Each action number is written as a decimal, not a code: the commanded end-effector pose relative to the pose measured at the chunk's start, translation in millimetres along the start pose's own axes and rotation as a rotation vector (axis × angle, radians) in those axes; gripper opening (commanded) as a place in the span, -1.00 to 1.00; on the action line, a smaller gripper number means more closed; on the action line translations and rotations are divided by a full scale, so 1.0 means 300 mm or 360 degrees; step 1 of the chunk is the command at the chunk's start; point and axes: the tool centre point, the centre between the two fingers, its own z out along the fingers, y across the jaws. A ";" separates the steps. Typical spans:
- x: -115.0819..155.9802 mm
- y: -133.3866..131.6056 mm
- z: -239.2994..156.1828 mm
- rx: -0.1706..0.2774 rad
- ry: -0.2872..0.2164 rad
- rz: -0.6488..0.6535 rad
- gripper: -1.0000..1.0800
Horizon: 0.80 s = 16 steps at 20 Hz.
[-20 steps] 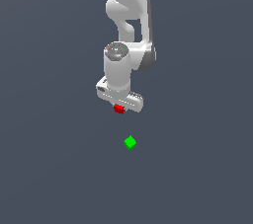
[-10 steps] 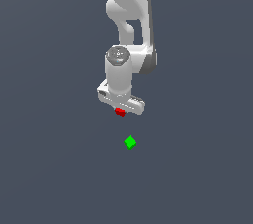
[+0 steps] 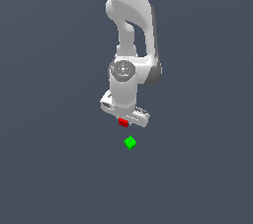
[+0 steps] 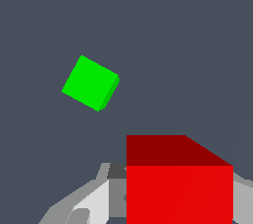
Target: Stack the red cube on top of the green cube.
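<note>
Now, line by line:

Arm: a white robot arm reaches down from the top of the exterior view, its wrist pointing at the floor.

Pincer: the gripper hangs at the low end of the arm, closed on the red cube; in the wrist view grey and white finger parts show on both sides of the cube, pressed close to it.

Red cube: the red cube sits between the fingers just under the white hand, and only a small part of it peeks out in the exterior view. In the wrist view it fills much of the lower frame, one bright face toward the camera and a darker face above it. It appears lifted off the floor, though the exterior view alone does not make the height certain.

Green cube: the green cube lies alone on the floor, below the red cube in the exterior view and slightly toward that view's right, near it but not touching. In the wrist view it sits turned at an angle, so its edges do not line up with those of the red cube.

Stack: the red cube is not on the green cube; the two are apart.

Floor: a plain dark blue-grey surface fills the rest of both views.
</note>
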 end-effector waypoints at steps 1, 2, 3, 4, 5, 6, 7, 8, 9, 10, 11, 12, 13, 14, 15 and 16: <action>0.035 -0.034 0.019 0.0001 0.0001 0.0000 -1.00; 0.049 -0.047 0.027 0.0001 0.0001 0.0000 -1.00; 0.063 -0.060 0.034 0.0001 0.0001 0.0000 -1.00; 0.077 -0.073 0.042 0.0001 0.0001 0.0000 -1.00; 0.090 -0.085 0.049 0.0001 0.0001 0.0000 -1.00; 0.102 -0.097 0.057 0.0000 0.0000 0.0000 -1.00; 0.113 -0.108 0.063 0.0000 0.0000 0.0000 -1.00; 0.124 -0.117 0.068 0.0000 0.0000 0.0000 -1.00; 0.134 -0.126 0.073 0.0000 0.0000 0.0000 -1.00; 0.143 -0.134 0.078 0.0000 0.0000 0.0000 -1.00; 0.151 -0.142 0.082 0.0000 0.0000 0.0000 -1.00; 0.159 -0.149 0.086 0.0000 0.0000 0.0000 -1.00; 0.165 -0.155 0.089 0.0000 0.0000 0.0000 -1.00; 0.172 -0.160 0.093 0.0000 0.0000 0.0000 -1.00; 0.177 -0.165 0.095 0.0000 0.0000 0.0000 -1.00; 0.182 -0.170 0.098 0.0000 0.0000 0.0000 -1.00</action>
